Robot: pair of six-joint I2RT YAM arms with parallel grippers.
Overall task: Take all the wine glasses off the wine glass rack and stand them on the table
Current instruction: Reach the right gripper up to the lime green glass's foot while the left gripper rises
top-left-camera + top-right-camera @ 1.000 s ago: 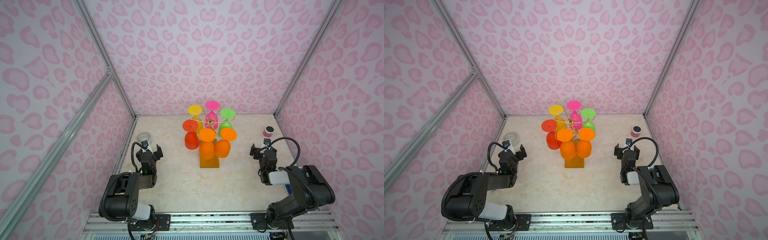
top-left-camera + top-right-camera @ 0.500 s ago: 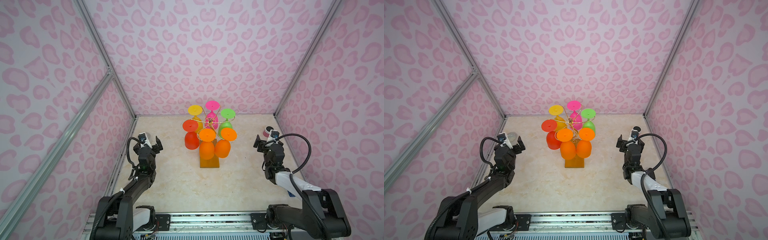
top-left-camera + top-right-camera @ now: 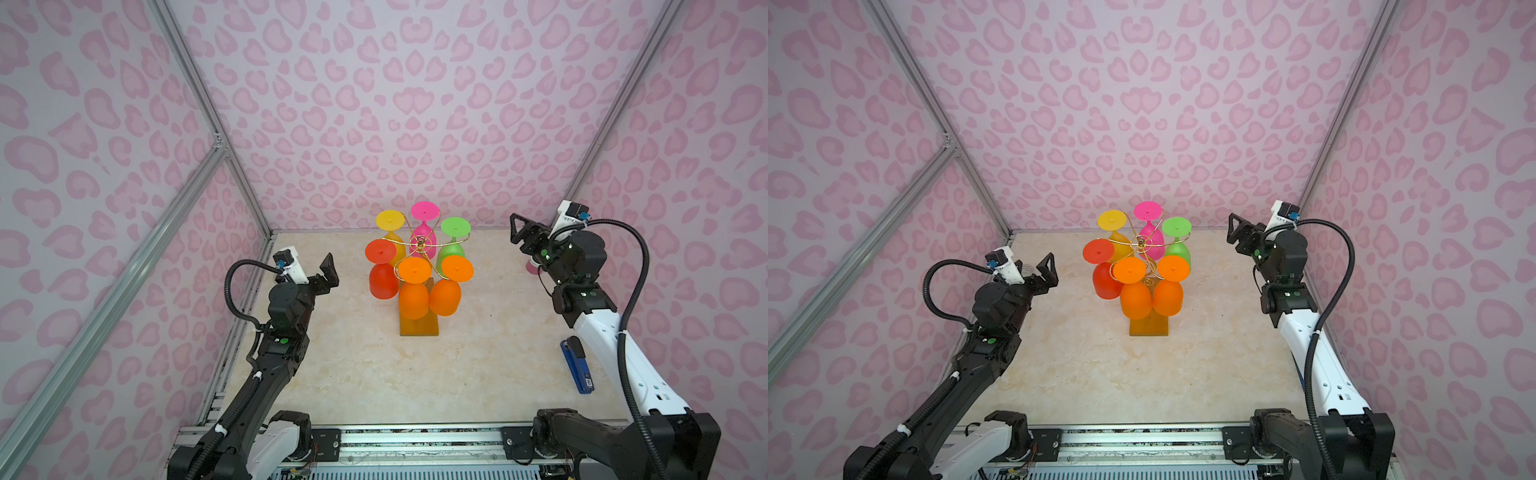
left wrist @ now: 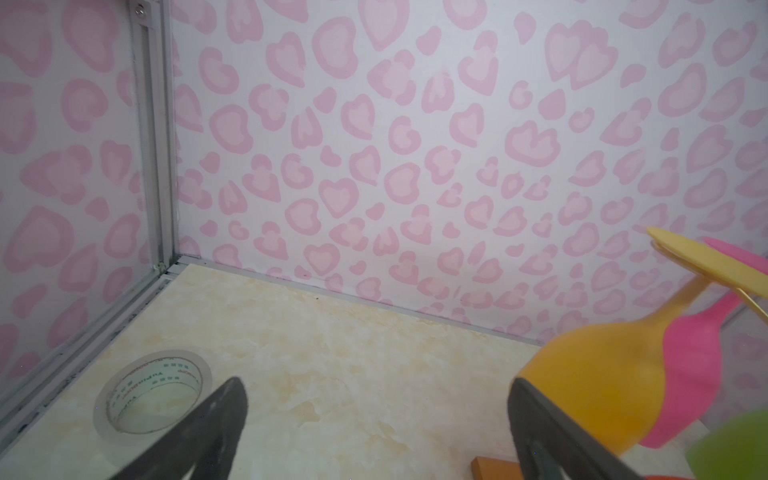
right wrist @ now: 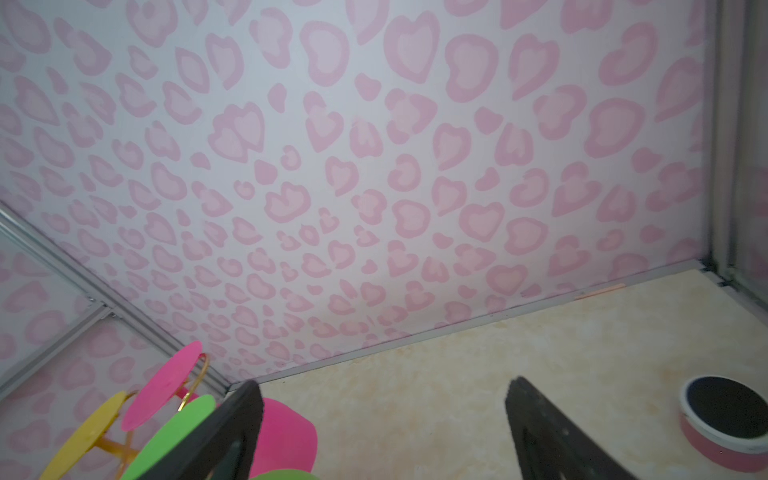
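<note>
In both top views the wine glass rack (image 3: 420,244), a thin gold wire stand with curled arms, rises from its orange-brown rectangular wooden base (image 3: 419,329) on the pale marbled tabletop (image 3: 353,374). Six plastic glasses hang on it bowl-down. The yellow wine glass (image 3: 390,220), pink wine glass (image 3: 424,210) and green wine glass (image 3: 455,227) are at the rack's far side. The red wine glass (image 3: 382,280) is at its left. The left orange wine glass (image 3: 413,299) and right orange wine glass (image 3: 445,296) touch each other at its near side. The left gripper (image 3: 325,272) hovers left of the rack, apart from the red wine glass. The right gripper (image 3: 519,232) hovers well to the rack's right. A blue oblong tool with a black tip (image 3: 575,368) lies right of the rack, nearer the arm bases.

In the left wrist view the left gripper's black fingers (image 4: 224,419) stand wide apart with only tabletop between them. A flat roll of pale tape (image 4: 166,368) lies by the finger farther from the rack. The yellow and pink bowls show behind the other finger.

In the right wrist view the right gripper's black fingers (image 5: 536,419) are also spread, with nothing between them. The rack's pink, green and yellow glass feet sit by one finger. A round pink pot with a black top (image 5: 723,415) stands on the side away from the rack.
</note>
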